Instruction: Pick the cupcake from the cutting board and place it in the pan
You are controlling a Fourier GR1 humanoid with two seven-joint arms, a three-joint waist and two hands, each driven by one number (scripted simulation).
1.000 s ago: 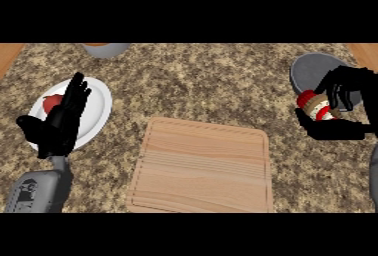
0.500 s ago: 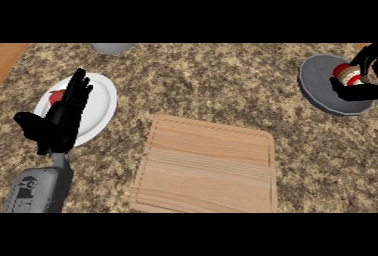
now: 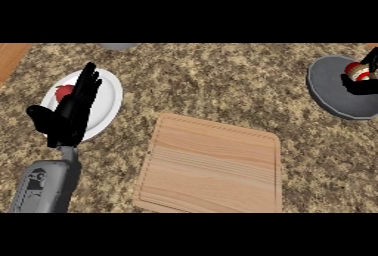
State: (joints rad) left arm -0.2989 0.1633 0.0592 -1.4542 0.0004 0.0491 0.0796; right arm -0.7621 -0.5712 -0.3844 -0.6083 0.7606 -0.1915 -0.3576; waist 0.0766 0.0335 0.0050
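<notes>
My right hand curls its fingers round the red-topped cupcake (orientation unclear) above the round grey pan; my left hand, fingers straight, rests far left of it.

A pale wood-grained cutting board lies on speckled brown granite counter. Upper right, my right hand holds a red-and-white cupcake over a grey pan. Upper left, a white plate carries something red.

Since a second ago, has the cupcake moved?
Yes. The cupcake, held in the right hand, has travelled away from the cutting board toward the far right and is now over the pan.
</notes>
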